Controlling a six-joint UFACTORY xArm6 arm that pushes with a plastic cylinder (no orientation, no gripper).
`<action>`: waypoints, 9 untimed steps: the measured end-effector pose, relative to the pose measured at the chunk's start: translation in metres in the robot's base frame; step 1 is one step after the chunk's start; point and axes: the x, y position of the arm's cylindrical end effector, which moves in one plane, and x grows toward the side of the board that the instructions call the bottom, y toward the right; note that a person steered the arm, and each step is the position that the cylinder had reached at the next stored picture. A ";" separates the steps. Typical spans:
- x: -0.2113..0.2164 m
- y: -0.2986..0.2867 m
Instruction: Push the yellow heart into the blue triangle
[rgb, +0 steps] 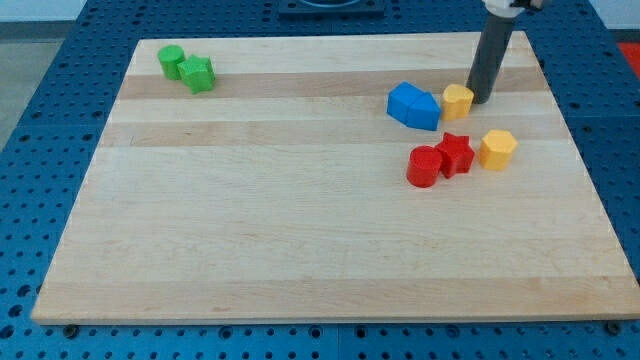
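The yellow heart (457, 101) lies at the view's upper right, its left side touching or nearly touching the blue blocks (414, 105). These look like two blue pieces pressed together; which part is the triangle I cannot make out. My tip (480, 100) rests on the board right against the heart's right side, the dark rod rising up and to the right out of the view.
A red cylinder (424, 166) and a red star (456, 154) touch each other below the heart, with a yellow hexagon (497, 149) beside them. A green cylinder (172, 61) and a green star (198, 74) sit at the upper left. The wooden board (300, 230) lies on a blue perforated table.
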 end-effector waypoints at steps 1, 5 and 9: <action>0.034 -0.016; -0.018 -0.025; 0.069 -0.044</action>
